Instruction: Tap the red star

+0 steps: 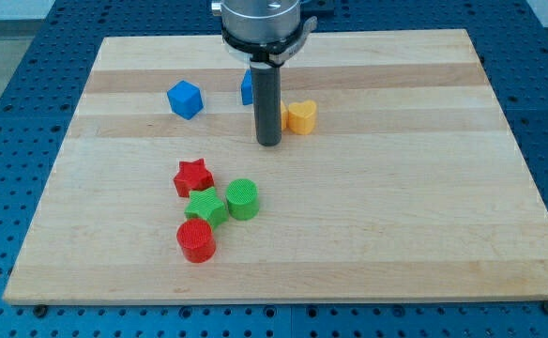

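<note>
The red star (193, 176) lies left of the board's middle, touching a green star (205, 206) below it. My tip (270, 143) rests on the board above and to the right of the red star, well apart from it. The tip stands just left of a yellow heart-shaped block (301, 116). The rod hides most of a blue block (247, 87) behind it.
A green cylinder (243, 199) sits right of the green star. A red cylinder (197, 240) sits below the green star. A blue cube (185, 99) lies at the upper left. The wooden board (424, 207) has blue perforated table all around it.
</note>
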You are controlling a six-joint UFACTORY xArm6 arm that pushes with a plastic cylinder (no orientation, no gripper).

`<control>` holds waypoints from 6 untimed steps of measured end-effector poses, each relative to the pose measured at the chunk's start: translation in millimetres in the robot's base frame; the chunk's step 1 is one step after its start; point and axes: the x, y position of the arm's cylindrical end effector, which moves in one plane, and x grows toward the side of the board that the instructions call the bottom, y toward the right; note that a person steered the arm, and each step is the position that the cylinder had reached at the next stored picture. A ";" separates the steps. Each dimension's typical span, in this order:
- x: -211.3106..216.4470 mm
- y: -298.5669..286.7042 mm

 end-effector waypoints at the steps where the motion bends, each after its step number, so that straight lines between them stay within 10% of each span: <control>1: 19.0 -20.0; 6: 50.7 -105.1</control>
